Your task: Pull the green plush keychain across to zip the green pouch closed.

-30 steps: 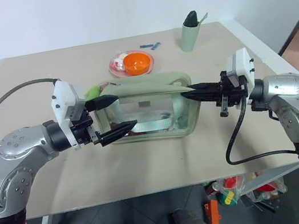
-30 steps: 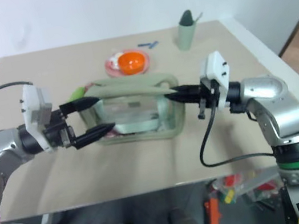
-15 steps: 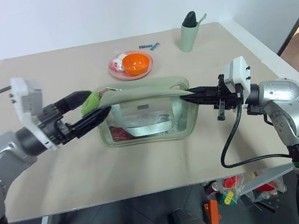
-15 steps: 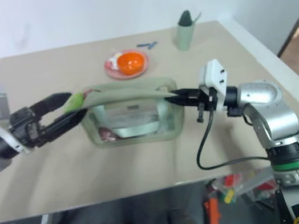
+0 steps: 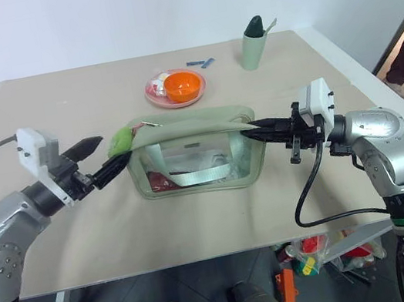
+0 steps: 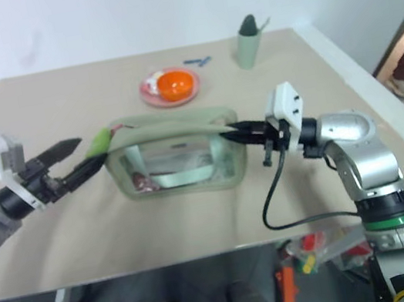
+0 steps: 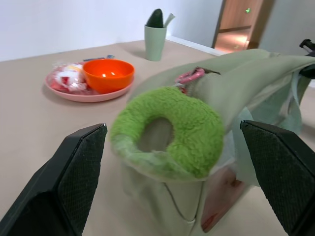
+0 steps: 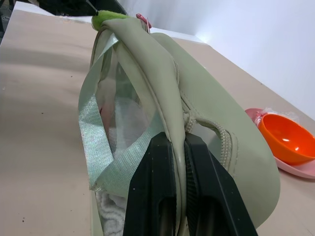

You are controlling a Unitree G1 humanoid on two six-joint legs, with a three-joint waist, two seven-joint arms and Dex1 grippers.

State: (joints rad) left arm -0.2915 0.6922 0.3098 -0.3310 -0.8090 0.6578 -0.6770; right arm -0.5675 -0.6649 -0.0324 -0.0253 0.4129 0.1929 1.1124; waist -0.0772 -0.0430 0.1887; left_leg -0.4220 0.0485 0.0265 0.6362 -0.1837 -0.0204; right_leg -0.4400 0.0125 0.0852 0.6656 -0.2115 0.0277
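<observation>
Green pouch [image 5: 196, 152] sits centre of the left eye frame on the tan table [image 5: 200, 229], with the green plush keychain [image 5: 120, 142] at its left end, centre-left of frame. In the left wrist view the keychain [image 7: 170, 132] is mid-frame between the two black fingers [image 7: 74, 182].

Left gripper [image 5: 105, 156] has its fingers spread wide around the keychain, not pinching it. Right gripper [image 5: 260, 126], right of centre, has its fingers pressed together, clamped on the pouch's top edge at its right end; the right wrist view shows fabric nipped between them.

Handling judgement: the keychain looks soft, fuzzy and light, likely squashing and slipping under a loose pinch. Best hold is probably across the ring's body, near where it joins the pink clip [image 7: 189, 76] at the zipper. The pouch is floppy fabric with clear windows and sags, so the right-end grip likely has to hold it taut.

Orange bowl [image 5: 182, 85] on pink plate [image 5: 155, 97] and pale green cup [image 5: 253, 50] are upper centre, well apart.
</observation>
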